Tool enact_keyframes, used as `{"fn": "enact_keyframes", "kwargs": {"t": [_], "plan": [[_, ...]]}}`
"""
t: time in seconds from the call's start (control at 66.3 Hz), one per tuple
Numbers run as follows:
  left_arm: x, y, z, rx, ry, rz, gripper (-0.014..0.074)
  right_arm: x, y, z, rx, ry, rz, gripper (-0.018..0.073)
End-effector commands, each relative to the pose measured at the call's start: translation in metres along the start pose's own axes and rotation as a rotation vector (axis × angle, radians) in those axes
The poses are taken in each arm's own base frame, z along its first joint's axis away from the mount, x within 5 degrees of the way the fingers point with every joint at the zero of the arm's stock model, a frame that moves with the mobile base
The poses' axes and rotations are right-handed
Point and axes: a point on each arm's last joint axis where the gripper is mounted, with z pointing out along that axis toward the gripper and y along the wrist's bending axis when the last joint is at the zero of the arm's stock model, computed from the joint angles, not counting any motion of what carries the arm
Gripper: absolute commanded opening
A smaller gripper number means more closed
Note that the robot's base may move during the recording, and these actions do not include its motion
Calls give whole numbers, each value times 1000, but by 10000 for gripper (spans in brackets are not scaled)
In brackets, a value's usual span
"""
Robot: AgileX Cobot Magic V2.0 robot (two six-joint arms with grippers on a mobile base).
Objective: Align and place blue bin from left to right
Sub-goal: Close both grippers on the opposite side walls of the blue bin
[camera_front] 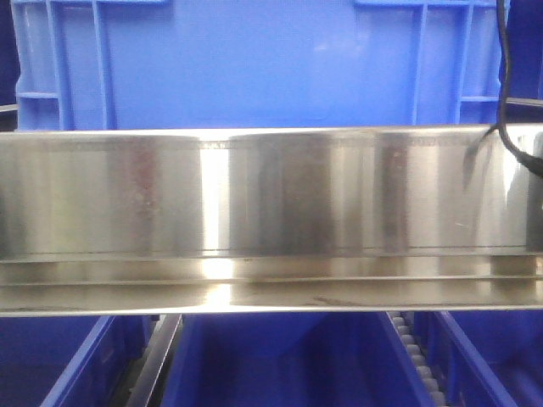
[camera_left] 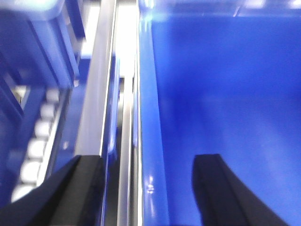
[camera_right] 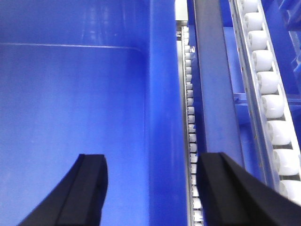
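Both are spread wide, not squeezing anything: left gripper (camera_left: 148, 160) straddles the blue bin (camera_left: 225, 94) at its left wall, right gripper (camera_right: 153, 157) straddles the right wall, next to the roller track (camera_right: 268, 82). Bin sits behind the steel rail (camera_front: 271, 195).

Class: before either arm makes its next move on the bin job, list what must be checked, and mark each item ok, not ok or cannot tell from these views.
1. The left gripper is open: ok.
2. Its fingers straddle a bin wall, one inside, one outside: ok.
3. The right gripper is open astride a second wall: ok.
4. The straddled bin is the ribbed blue bin: cannot tell.
5. The black cable hangs clear of both arms: cannot tell.
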Motion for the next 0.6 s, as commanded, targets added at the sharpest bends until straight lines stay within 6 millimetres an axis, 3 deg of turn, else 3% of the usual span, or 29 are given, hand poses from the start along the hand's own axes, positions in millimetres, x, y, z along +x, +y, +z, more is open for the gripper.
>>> {"fn": "enact_keyframes", "kwargs": {"t": [0.0,0.347,0.589], "plan": [[5,-4,10,-8,37,-1,307,0,-2,-2,12,1,0,305],[13,-7,28,-31,92,-11,307,0,-2,-2,12,1,0,305],[14,-7,29,-34,98,-10,307,-1,-2,-2,11,-1,0,305]]}}
